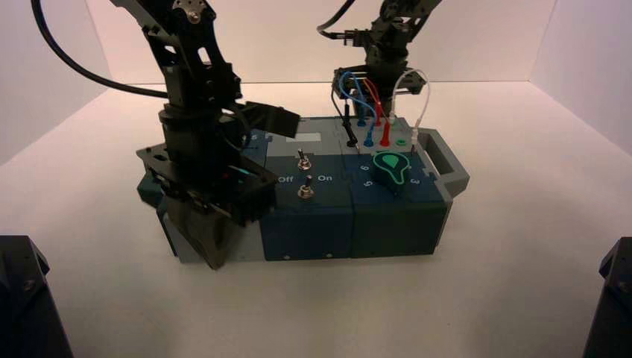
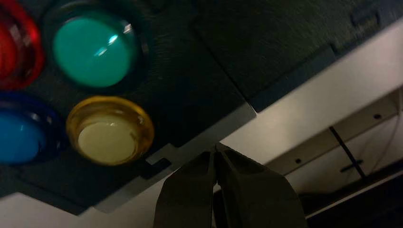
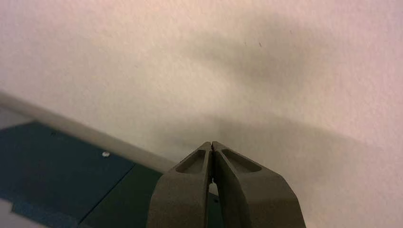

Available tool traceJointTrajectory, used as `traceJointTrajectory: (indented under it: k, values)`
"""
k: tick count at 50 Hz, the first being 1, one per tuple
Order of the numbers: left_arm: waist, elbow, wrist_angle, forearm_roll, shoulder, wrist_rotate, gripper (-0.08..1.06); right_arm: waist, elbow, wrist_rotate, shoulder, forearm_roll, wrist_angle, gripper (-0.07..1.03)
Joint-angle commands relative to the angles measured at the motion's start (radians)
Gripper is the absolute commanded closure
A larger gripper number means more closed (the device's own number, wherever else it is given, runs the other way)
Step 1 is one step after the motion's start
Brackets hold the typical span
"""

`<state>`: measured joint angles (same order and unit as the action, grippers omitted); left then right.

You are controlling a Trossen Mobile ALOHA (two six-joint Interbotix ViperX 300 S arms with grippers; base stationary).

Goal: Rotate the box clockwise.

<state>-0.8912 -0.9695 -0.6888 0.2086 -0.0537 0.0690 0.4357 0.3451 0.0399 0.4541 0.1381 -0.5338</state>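
Box [image 1: 307, 231] is lying in the middle of the table [image 1: 313, 307], yes? How are the two arms sharing this work?

Yes, its long side is facing the camera. The left gripper [image 2: 214, 146] is moving at the near left corner, by the front wall. The right gripper [image 3: 212, 144] is standing behind the far long side, toward the right end. I think they are taking opposite corners so that one is pushing away and the other is pushing toward the camera; such a pair is giving a clockwise turn.

And are the jaws grasping something?

No, both pairs are pressing together with nothing between. I suppose they are serving as blunt pushers. Whether they are touching the walls, I cannot tell.

Why not use the end handle [image 1: 456, 175]?

It is sticking out at the right end, and nobody is holding it. Pushing on the walls is perhaps simpler, and it is sparing the looped plug wires [image 1: 428, 97] at the far right, the green knob [image 1: 392, 173], the yellow button [image 2: 107, 140] and the toggle switches [image 1: 305, 189]. But a one-sided push is risking a slide instead of a turn.
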Motion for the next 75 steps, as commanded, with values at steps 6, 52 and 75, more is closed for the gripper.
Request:
traceJointTrajectory:
  k: [6, 52, 75]
  values:
    - [0.117, 0.058, -0.008, -0.087, 0.018, 0.002, 1.01, 0.014, 0.021, 0.002, -0.055, 0.005, -0.041, 0.99]
    - [0.250, 0.247, 0.018, -0.186, -0.106, -0.011, 1.01, 0.031, 0.245, -0.026, -0.233, 0.057, -0.103, 0.99]
    - [0.278, 0.356, 0.028, -0.198, -0.201, -0.035, 1.01, 0.075, 0.295, -0.026, -0.230, 0.095, -0.110, 0.99]
